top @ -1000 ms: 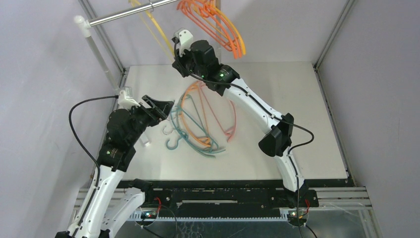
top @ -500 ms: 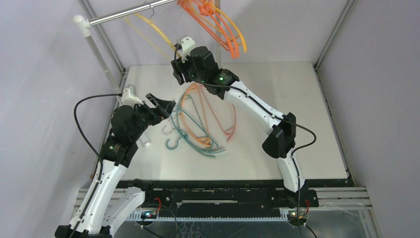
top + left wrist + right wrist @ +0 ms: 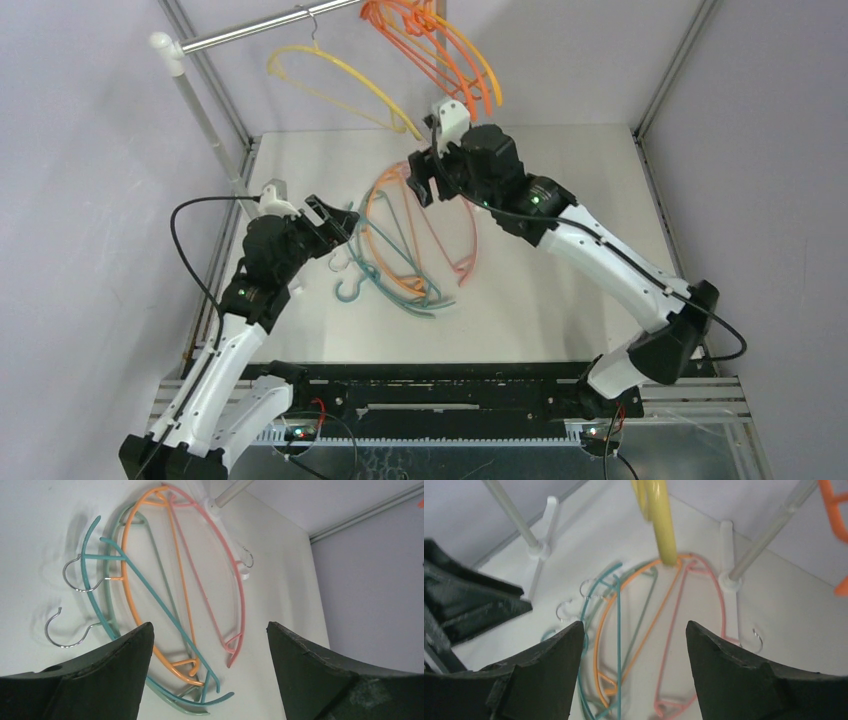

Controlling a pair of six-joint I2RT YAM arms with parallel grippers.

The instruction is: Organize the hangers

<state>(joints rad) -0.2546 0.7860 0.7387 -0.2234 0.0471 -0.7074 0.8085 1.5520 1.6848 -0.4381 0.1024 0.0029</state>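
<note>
pile (image 3: 400, 262): orange, pink and teal hangers tangled flat on the table (image 3: 600, 180), near its centre.
yellow hanger (image 3: 335, 85): hooked on the rail (image 3: 250, 32), at 11 o'clock.
orange hangers (image 3: 440, 50): bunched on the rail at 12 o'clock.
my left gripper (image 3: 209, 630): fingers spread, empty, at 9 o'clock of the pile.
my right gripper (image 3: 634, 630): fingers spread, empty, near the yellow hanger's lower end, at 12 o'clock of the pile.
</note>
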